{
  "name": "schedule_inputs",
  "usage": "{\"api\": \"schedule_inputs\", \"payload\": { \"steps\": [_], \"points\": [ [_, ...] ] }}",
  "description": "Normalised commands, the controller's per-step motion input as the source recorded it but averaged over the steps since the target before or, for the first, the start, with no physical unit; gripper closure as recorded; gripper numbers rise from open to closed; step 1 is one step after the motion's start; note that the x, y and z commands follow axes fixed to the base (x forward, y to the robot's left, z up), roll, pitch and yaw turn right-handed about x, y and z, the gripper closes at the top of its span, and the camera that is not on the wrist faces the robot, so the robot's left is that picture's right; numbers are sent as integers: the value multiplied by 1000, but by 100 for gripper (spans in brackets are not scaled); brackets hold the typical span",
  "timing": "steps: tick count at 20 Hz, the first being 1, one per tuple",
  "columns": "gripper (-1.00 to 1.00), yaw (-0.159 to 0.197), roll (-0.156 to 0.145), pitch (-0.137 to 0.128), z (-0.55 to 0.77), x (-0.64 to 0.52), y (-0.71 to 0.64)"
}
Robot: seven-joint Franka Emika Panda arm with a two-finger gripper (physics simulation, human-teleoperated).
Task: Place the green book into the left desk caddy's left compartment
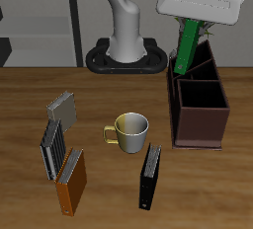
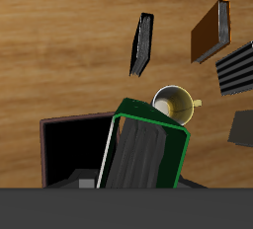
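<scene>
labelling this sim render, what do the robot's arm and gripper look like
The arm is glossy white with rounded segments, rising from a dark, round base plate. The gripper has a boxy white-grey body. No cables or markings are visible; its fingers aren't clearly resolved.

Exterior camera looks down from the front; wrist camera looks down close, sharing the mug (image 1: 131,129) (image 2: 174,102).

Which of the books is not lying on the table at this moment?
The green book: the gripper holds it tilted above the left desk caddy. The black book and orange book rest on the table.
</scene>
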Motion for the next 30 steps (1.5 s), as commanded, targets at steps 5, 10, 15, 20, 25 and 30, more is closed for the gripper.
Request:
{"api": "schedule_inputs", "payload": {
  "steps": [5, 10, 15, 20, 25, 30],
  "points": [
    [100, 9, 3, -24, -78, -645, 208],
    [100, 19, 49, 13, -123, -312, 120],
    [100, 25, 32, 7, -180, -400, 74],
    [100, 6, 3, 2, -119, -329, 12],
    [100, 24, 28, -5, -87, -282, 41],
    [100, 42, 51, -13, -123, -366, 92]
  ]
}}
